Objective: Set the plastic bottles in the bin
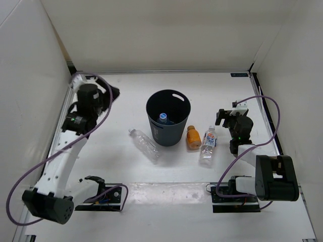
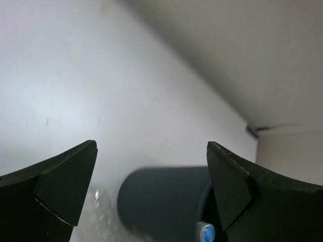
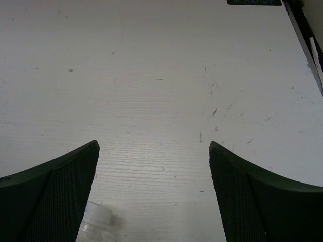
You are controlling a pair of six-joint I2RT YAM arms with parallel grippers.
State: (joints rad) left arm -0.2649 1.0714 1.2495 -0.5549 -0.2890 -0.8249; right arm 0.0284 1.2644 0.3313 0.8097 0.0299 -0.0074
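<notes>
1. We see one clear bottle with a blue label (image 1: 164, 119) already inside the bin (image 1: 168, 133), which stands in the middle of the table (image 1: 126, 166).
2. Three are left outside. The plain clear bottle (image 1: 145, 145) lies at 8 o'clock from the bin. The orange bottle (image 1: 193, 137) is at 4 o'clock, just beside the bin. The bottle with the white colourful label (image 1: 208, 145) lies beyond the orange one.
3. The left gripper (image 1: 112, 95) hangs at 10 o'clock from the bin, its jaws spread wide and empty.
4. The right gripper (image 1: 224, 117) is at 3 o'clock, also spread and empty. A bottle cap (image 3: 96, 219) shows just below it.
5. We judge that about one quarter of the task is done.
</notes>
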